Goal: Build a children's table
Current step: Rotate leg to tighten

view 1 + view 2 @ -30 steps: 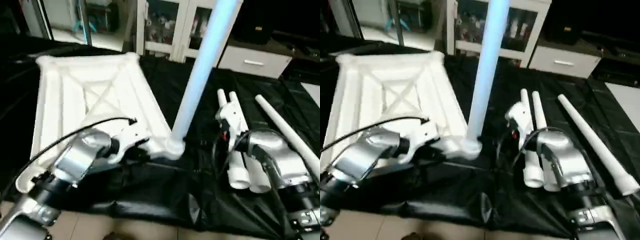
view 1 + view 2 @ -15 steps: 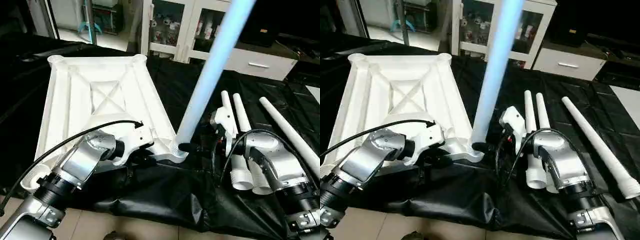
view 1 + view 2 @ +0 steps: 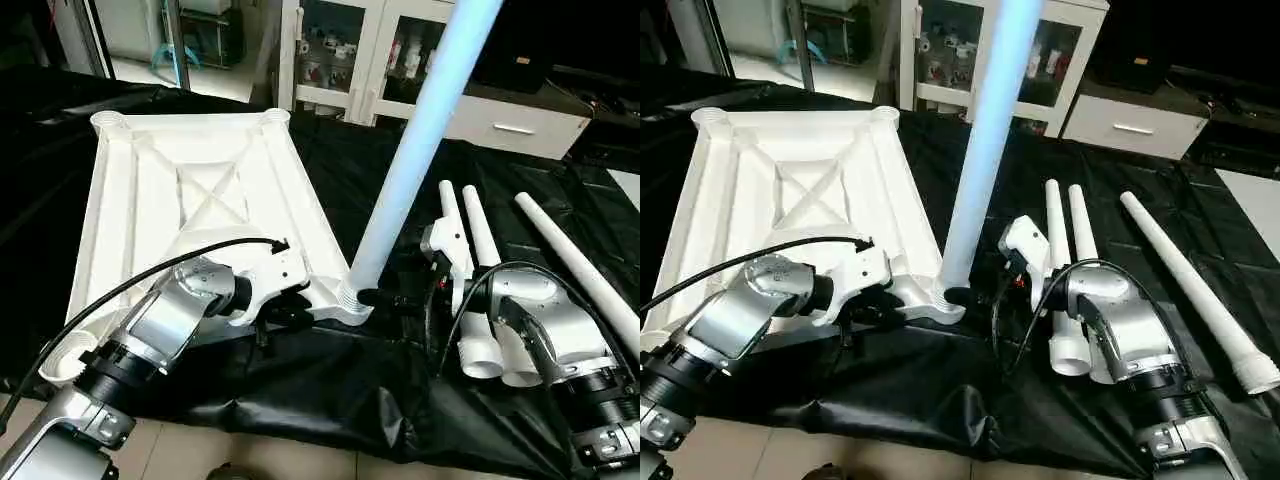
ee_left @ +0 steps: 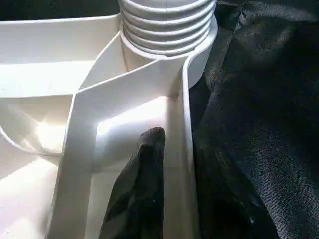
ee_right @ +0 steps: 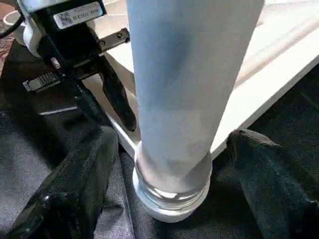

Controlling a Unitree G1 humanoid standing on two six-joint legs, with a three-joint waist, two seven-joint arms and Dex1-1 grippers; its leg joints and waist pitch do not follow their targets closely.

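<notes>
Tabletop (image 3: 140,200) lying upside down, left of frame, so sockets are facing up. One leg (image 3: 415,150) standing in near corner socket, middle of frame. My right fingers (image 5: 89,169) spread wide around leg base, not touching it. My left fingers (image 4: 142,169) parted slightly over tabletop rim, bracing it. Three spare legs (image 3: 560,260) waiting at right.

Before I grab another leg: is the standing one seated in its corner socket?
Partly: the leg stands upright in the tabletop's near corner socket, but threads still show above the rim.
</notes>
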